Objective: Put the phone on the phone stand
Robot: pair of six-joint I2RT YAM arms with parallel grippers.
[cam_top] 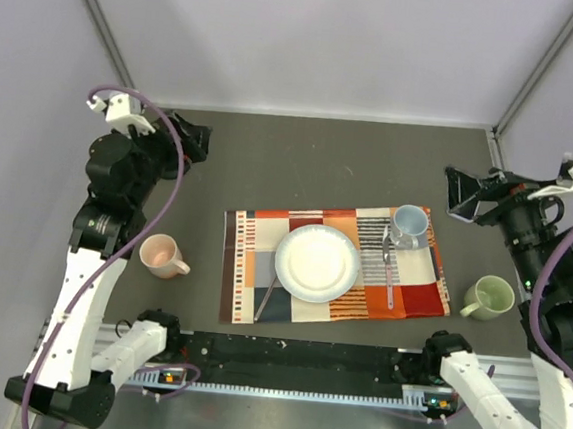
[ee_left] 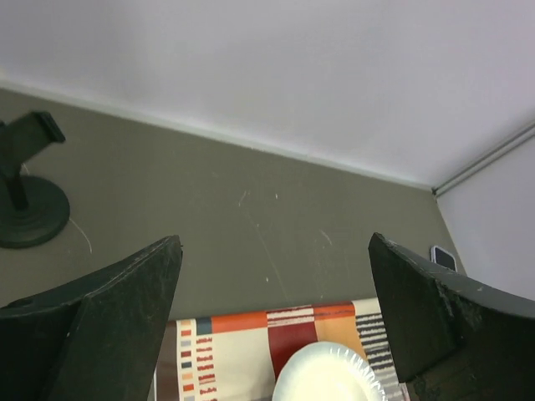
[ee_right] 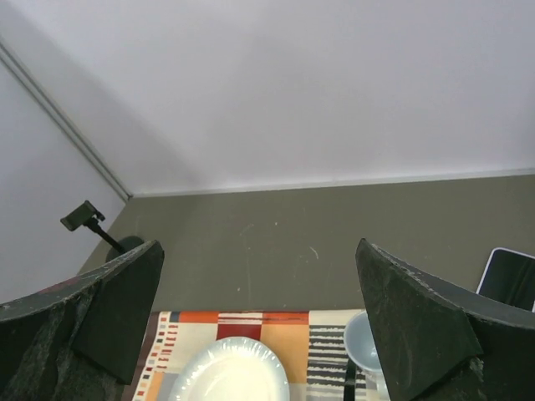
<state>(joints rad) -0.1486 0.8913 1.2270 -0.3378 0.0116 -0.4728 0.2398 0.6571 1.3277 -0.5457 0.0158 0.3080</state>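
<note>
Left and right jaws gape, grasping nothing; the wrist views show the phone [ee_right: 510, 280] lying flat on the tabletop [ee_right: 334, 225] far right, long axis unclear, and the phone stand [ee_left: 29, 200] upright far left.

Lab test booth, plain pale walls [cam_top: 332, 38], grey tabletop [cam_top: 321, 167], robot arms [cam_top: 85, 277] bolted to rail [cam_top: 301, 389]
</note>
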